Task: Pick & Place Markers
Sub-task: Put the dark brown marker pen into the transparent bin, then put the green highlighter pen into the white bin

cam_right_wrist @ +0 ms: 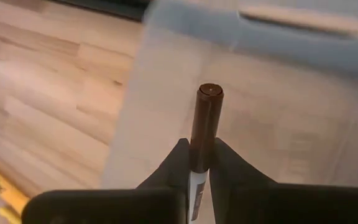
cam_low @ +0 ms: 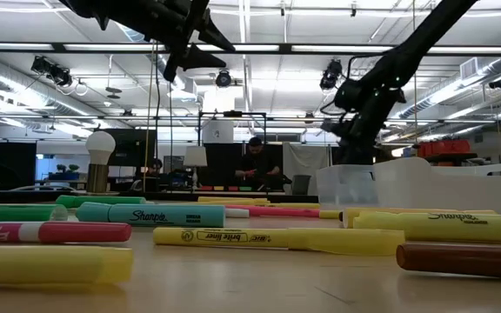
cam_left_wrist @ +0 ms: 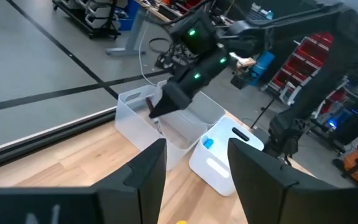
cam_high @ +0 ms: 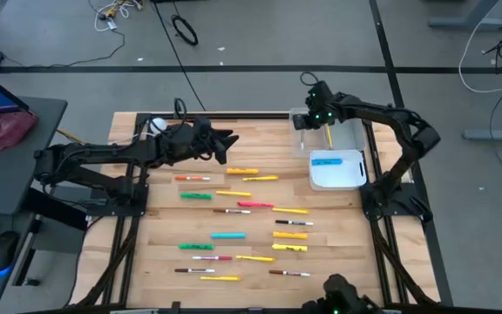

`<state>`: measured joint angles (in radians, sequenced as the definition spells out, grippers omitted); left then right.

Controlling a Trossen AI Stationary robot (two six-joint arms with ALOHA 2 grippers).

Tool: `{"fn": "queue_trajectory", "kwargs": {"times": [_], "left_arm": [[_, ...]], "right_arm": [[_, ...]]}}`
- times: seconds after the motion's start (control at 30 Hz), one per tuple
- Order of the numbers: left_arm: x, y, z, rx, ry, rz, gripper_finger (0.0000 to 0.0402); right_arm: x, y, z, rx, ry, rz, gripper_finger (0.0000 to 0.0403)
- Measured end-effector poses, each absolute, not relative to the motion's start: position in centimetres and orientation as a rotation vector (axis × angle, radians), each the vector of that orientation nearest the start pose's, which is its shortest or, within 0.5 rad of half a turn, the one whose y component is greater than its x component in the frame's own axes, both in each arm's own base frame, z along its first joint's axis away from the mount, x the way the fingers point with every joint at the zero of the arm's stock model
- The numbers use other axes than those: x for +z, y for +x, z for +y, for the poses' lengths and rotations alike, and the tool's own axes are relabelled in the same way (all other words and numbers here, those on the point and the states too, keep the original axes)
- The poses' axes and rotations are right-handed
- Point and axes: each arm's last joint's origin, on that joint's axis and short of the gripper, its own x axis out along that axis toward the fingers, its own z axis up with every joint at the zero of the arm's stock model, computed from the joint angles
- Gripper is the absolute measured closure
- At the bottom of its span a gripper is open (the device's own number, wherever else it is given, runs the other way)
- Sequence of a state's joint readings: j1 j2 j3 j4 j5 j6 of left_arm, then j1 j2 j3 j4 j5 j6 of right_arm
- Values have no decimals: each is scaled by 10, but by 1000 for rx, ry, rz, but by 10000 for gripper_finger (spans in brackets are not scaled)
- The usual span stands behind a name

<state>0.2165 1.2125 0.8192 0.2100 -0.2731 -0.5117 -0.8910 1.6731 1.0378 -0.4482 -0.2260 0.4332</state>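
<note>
Nearest pens: in the low view a yellow highlighter (cam_low: 50,263) and a brown pen (cam_low: 464,258) lie closest to the lens, flat on the surface (cam_low: 250,291).
Right claw (cam_right_wrist: 197,163): it is closed on a brown-capped marker (cam_right_wrist: 205,124), with the cap end pointing forward past the fingertips.
Right claw position: it hangs over the clear bin (cam_high: 301,129) at the far right of the surface, beside the white bin (cam_high: 336,179); I judge the marker is held there so it can fall inside the walls.
Held marker: it is above the bin floor and I cannot tell if it touches anything below.
White bin: it already holds a cyan highlighter (cam_high: 325,161), so it seems the thick pens go here and the thin ones in the clear bin; this is only my guess.
Left claw (cam_left_wrist: 194,163): it is open and empty, with both fingers well apart.
Left claw position: it hangs above the far middle of the surface (cam_high: 225,145), near the first row of pens, probably waiting for its turn.
Remaining markers (cam_high: 242,222): about twenty lie loose in rough rows over the middle and near part of the surface, well apart from the bins.
Progress: it is early, because most pens are still not sorted.
Next step: the right claw needs to open over the clear bin.
Risk: a thin pen can bounce or roll when it lands.
</note>
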Motion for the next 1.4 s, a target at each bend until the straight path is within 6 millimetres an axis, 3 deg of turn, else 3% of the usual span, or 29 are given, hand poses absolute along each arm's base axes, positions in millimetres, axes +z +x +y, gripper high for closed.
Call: {"fn": "queue_trajectory", "kwargs": {"times": [0.17, 0.63, 0.8, 0.93, 1.17, 1.4], "left_arm": [[295, 261, 72, 535, -498, 53, 225], [295, 257, 88, 372, -487, 100, 225], [295, 258, 86, 292, -483, 119, 225], [294, 258, 84, 223, -487, 140, 225], [291, 258, 82, 153, -457, 187, 225], [284, 256, 81, 166, -472, 256, 225]], "right_arm": [[171, 215, -251, -851, 1072, 793, 369], [173, 218, -254, -905, 1161, 701, 290], [203, 213, -249, -881, 1109, 603, 264], [242, 206, -234, -875, 1010, 503, 264], [311, 195, -176, -806, 783, 351, 286], [337, 190, -118, -675, 693, 367, 308]]}}
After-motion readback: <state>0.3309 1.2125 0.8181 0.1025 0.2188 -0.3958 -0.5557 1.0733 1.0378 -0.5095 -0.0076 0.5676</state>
